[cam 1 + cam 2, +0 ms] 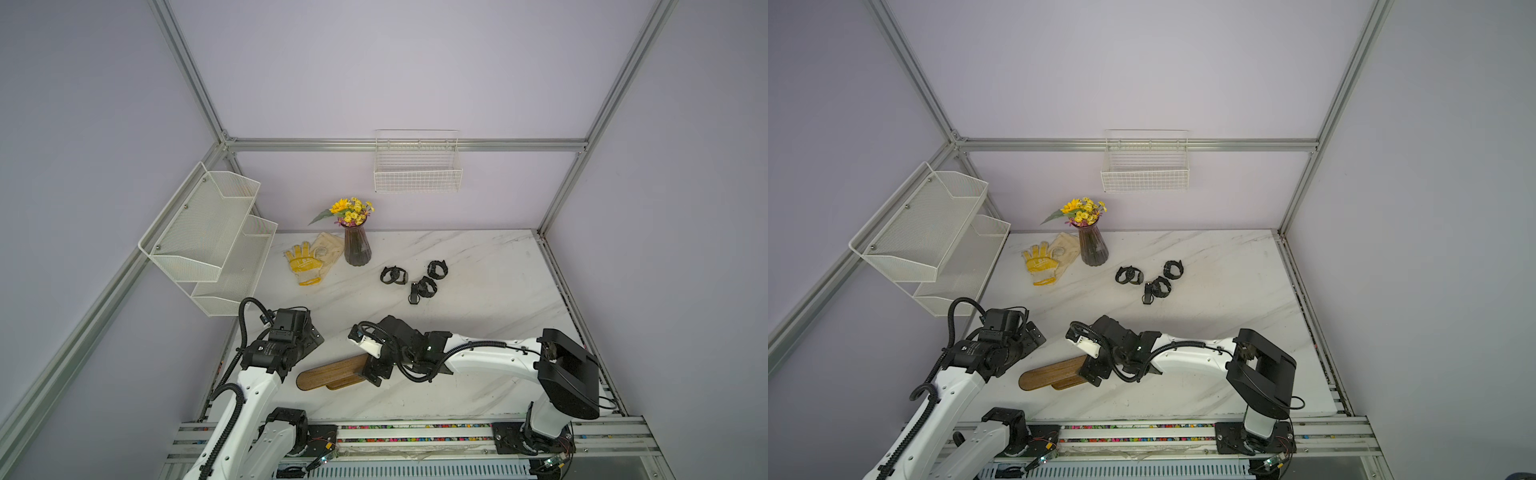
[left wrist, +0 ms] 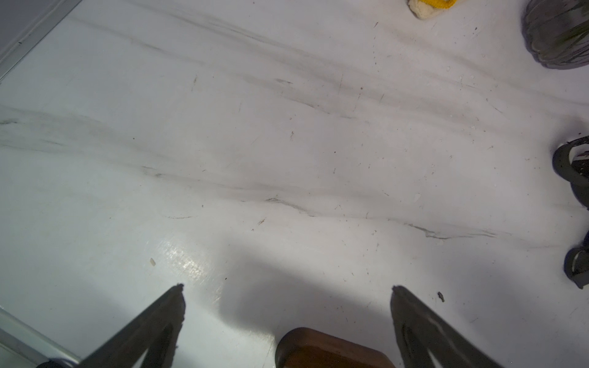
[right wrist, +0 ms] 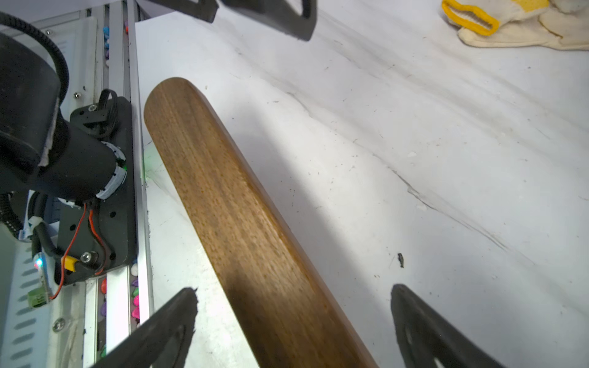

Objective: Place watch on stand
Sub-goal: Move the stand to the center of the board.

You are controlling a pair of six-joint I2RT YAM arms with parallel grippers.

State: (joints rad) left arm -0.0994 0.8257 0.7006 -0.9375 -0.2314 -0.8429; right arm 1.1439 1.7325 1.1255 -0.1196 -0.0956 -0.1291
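Note:
The stand (image 1: 328, 372) (image 1: 1054, 372) is a long brown wooden bar on a small oval base, lying near the table's front edge. My right gripper (image 1: 372, 371) (image 3: 293, 288) is open, with its jaws straddling the bar (image 3: 242, 223) at its right part, a gap on each side. My left gripper (image 1: 311, 340) (image 2: 287, 286) is open and empty just behind the stand's left end (image 2: 318, 350). Three black watches (image 1: 393, 275) (image 1: 437, 269) (image 1: 424, 288) lie loose on the marble further back, also seen in a top view (image 1: 1128, 275). Two watches (image 2: 570, 165) show at the edge of the left wrist view.
A dark vase (image 1: 356, 247) of yellow flowers and a pair of yellow-and-cream gloves (image 1: 309, 259) sit at the back left. A white mesh shelf (image 1: 216, 237) hangs on the left wall, a wire basket (image 1: 417, 168) on the back wall. A metal rail (image 1: 415, 432) runs along the front.

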